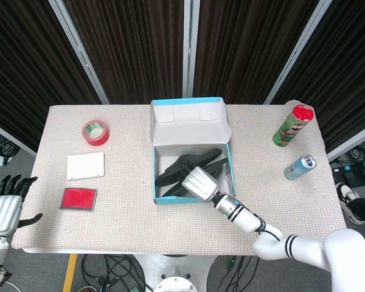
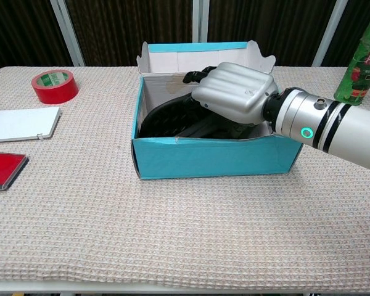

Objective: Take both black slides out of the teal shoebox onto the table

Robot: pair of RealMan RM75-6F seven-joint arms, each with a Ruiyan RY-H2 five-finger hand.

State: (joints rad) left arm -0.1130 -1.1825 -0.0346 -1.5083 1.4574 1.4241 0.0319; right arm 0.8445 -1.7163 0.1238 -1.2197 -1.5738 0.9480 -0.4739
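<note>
Right hand (image 2: 234, 92) in teal shoebox (image 2: 216, 157) (woven tablecloth (image 2: 172, 234))

Under my right hand (image 2: 234, 92) I count two black slides (image 1: 173, 174) in one teal shoebox (image 2: 209, 157). To its left lie one red tape roll (image 1: 95, 132), one white pad (image 1: 85, 165) and one red pad (image 1: 78, 199). To its right stand one chip tube (image 1: 292, 125) and one drink can (image 1: 299, 166).

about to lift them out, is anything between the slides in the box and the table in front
Only the teal shoebox front wall; the black slides must clear it. The table ahead is bare. The right hand is already on them.
</note>
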